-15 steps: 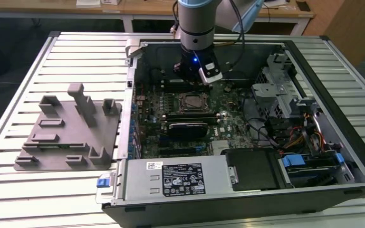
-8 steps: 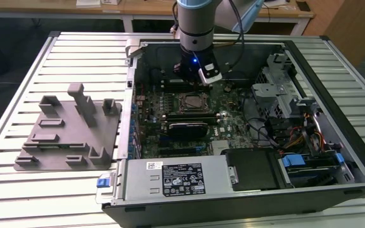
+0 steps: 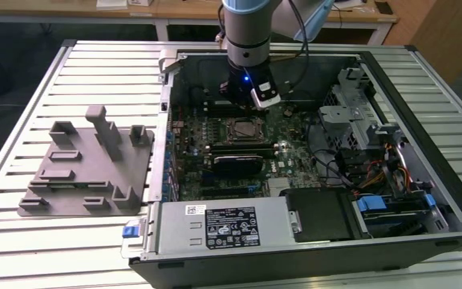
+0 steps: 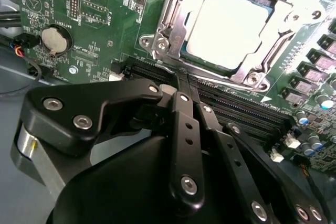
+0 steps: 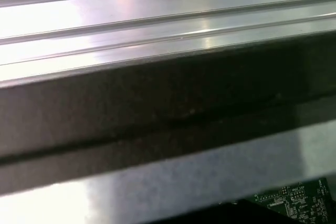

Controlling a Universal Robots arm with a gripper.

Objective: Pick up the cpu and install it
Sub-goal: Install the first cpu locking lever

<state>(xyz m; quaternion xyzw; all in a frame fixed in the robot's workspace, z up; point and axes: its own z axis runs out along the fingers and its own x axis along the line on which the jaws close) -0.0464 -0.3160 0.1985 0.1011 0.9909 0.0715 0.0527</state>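
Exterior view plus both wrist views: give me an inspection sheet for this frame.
Surface: slatted metal table, carrying an open computer case.
Job's things: cpu lies in the socket on the motherboard; its metal frame surrounds it.
Clutter: grey fixture beside the case, on the exterior view's left.
Gripper: gripper shut, holding nothing, above the board beside the socket.
Cables: bundle by the drive bays.
Surroundings: wooden desks behind the table.

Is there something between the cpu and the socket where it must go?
Nothing visible does: in the second wrist view the cpu already lies inside the socket on the motherboard. The gripper is beside it, apart, holding nothing.
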